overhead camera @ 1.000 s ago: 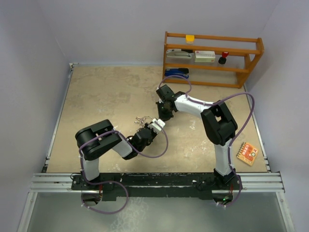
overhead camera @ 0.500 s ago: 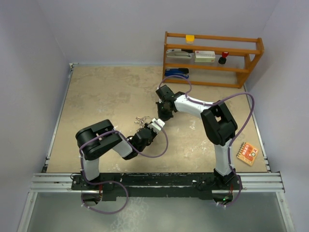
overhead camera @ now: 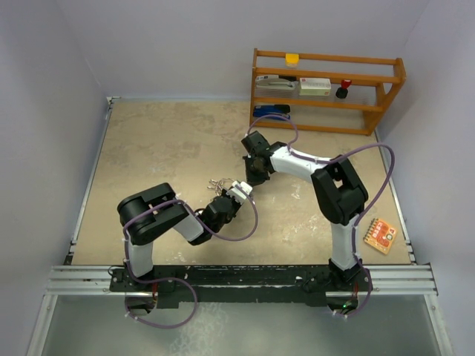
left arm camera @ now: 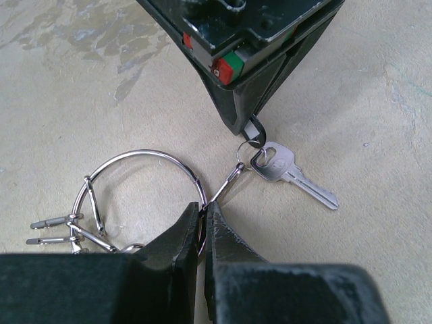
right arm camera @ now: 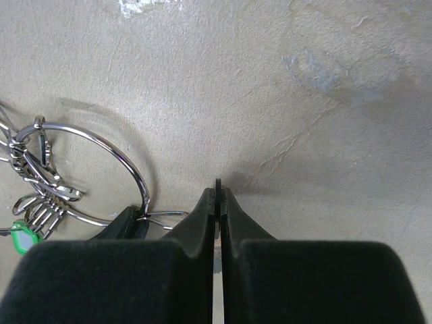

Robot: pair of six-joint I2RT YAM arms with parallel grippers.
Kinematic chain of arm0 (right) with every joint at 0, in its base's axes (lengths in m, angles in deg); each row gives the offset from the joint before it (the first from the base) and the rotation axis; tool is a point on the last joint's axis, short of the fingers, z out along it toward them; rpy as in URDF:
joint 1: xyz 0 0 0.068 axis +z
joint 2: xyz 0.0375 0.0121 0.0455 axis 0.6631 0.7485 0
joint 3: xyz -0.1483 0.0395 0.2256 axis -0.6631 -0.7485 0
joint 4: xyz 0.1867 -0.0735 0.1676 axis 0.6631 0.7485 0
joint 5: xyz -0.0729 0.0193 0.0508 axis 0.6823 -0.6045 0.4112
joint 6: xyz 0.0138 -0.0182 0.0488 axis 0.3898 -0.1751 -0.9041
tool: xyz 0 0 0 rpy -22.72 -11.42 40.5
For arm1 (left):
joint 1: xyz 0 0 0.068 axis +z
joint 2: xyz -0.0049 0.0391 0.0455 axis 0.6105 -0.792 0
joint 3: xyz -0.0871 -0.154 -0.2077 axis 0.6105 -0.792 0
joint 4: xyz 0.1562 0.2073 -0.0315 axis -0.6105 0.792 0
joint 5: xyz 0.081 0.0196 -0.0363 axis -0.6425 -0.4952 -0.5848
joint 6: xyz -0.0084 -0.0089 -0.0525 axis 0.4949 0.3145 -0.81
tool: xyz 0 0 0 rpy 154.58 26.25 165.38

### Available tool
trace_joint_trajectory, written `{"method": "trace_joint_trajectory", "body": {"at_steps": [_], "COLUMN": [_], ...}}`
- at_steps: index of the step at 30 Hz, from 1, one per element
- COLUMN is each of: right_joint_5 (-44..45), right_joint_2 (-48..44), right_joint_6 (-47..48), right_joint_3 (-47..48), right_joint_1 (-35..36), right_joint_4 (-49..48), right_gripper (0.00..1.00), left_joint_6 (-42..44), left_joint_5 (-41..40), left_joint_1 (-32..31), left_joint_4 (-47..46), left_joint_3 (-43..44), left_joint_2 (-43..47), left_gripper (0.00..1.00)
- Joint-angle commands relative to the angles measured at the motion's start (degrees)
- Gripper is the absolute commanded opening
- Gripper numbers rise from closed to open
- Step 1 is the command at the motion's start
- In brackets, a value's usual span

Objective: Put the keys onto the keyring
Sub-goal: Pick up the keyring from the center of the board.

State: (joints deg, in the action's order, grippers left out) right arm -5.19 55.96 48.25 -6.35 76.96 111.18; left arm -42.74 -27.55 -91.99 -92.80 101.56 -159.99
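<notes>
Top view: both arms reach in to mid-table [overhead camera: 148,148]. Left pincer [overhead camera: 231,196] and right pincer [overhead camera: 254,176] sit near each other, tips almost meeting. A small silver bunch of keys [overhead camera: 217,182] lies on the table just left of them; too small here to make out detail. Wooden shelf [overhead camera: 326,89] stands at the far right w/ a few items on it, and an orange card [overhead camera: 380,234] lies near the right edge, well apart from the work.

Left wrist view: left pincer [left arm camera: 202,212] is nearly closed, its tips clamped on the wire of the keyring [left arm camera: 145,154], at the ring's near-right side. The ring lies about flat on the table. Several keys hang on its left side [left arm camera: 54,229], partly cut off by the pincer body. A small wire link [left arm camera: 229,181] runs from the ring up to the head of a silver key [left arm camera: 283,169], which lies flat, blade pointing right. Right pincer [left arm camera: 251,128] comes down from above, tip at that key's head.

Right wrist view: right pincer [right arm camera: 217,196] has its jaws pressed together, only a hairline between them; can't tell if the key is pinched. Keyring sits to the left, w/ the green-headed key [right arm camera: 20,237] at the far left edge.
</notes>
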Motion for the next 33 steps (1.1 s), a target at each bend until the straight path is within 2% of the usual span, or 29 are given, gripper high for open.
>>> {"method": "trace_joint_trajectory", "body": {"at_steps": [1,17,21,22,24,27,31,33], "right_joint_5": [5.0,5.5,5.6,5.7,6.3,7.8,9.2,9.8], "right_joint_2": [-1.9,-7.4,-9.6,-10.2,-11.7,-14.8,-19.5,-22.7], "right_joint_6": [1.7,1.9,2.0,2.2,2.6,3.5,6.0,7.7], "right_joint_3": [-1.7,-5.8,-6.8,-6.9,-7.9,-9.7,-11.5,-12.6], "right_joint_1": [-1.1,-1.3,-1.4,-1.3,-1.4,-1.4,-1.3,-1.3], "right_joint_4": [2.4,-2.1,-3.9,-4.3,-5.8,-8.7,-13.3,-15.9], "right_gripper": [0.00,0.00,0.00,0.00,0.00,0.00,0.00,0.00], "left_joint_6": [-1.4,-2.5,-3.5,-3.8,-4.8,-6.8,-11.1,-12.9], "left_joint_5": [0.3,0.7,-2.0,-2.5,-4.0,-6.1,-6.9,-6.6], "left_joint_1": [0.8,1.1,1.2,1.2,1.3,2.3,5.7,8.0], "left_joint_4": [8.8,9.2,11.2,11.7,11.6,11.1,11.5,12.6], "left_joint_3": [-1.8,-1.5,-0.4,-0.2,-0.5,-2.0,-5.1,-6.4], "left_joint_2": [-2.7,2.7,3.9,4.3,5.4,9.4,20.5,26.4], "left_gripper": [0.00,0.00,0.00,0.01,0.12,0.21,0.31,0.33]}}
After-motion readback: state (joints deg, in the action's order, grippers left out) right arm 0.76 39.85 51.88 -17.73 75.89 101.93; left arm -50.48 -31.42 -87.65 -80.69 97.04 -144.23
